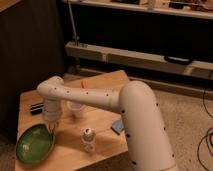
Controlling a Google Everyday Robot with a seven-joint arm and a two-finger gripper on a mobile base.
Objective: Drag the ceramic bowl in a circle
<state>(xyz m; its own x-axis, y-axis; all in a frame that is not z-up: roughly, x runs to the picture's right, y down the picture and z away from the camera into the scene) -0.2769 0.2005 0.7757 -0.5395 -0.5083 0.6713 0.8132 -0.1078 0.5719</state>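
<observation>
The ceramic bowl [35, 145], wide, shallow and glossy green, sits at the near left corner of the wooden table [105, 117]. My white arm reaches across the table from the right and bends down at the far rim of the bowl. The gripper [52, 127] is shut and its tips grip the bowl's upper right rim. A small part of the rim is hidden behind the tips.
A small white cup [76, 110] stands just right of the gripper. A small white bottle [88, 139] stands near the front edge. A blue object [118, 126] lies at the right, a black object [36, 108] at the left and an orange item [86, 84] at the back.
</observation>
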